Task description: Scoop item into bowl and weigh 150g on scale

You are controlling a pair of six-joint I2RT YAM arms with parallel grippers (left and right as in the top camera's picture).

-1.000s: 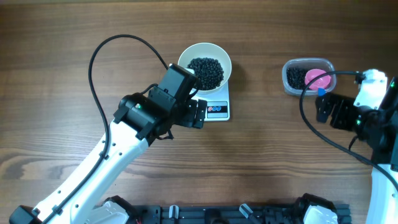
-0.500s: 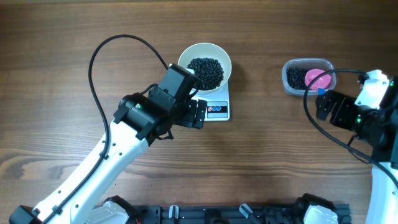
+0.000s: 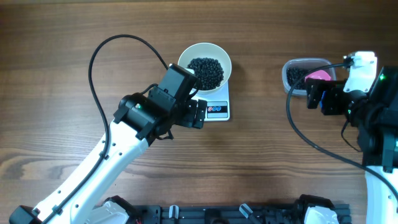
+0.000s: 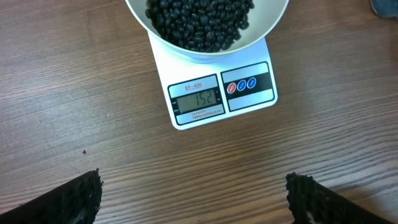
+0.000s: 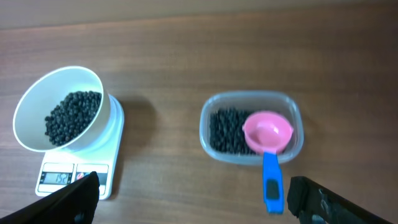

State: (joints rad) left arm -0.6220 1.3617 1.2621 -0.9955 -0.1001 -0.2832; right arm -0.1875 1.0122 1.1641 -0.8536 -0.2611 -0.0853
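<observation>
Two hands released, left hand (image 4: 196, 199), right hand (image 5: 199, 198), bowl (image 3: 205, 50) on scale (image 4: 221, 93), beans (image 4: 199, 18) inside.

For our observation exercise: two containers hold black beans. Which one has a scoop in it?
The clear rounded-rectangular plastic tub; a pink scoop rests in it, while the round white bowl holds beans only.

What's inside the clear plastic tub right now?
The clear tub holds black beans beside a pink scoop, whose blue handle sticks out over the rim. Whatever lies under the scoop's cup is covered.
</observation>
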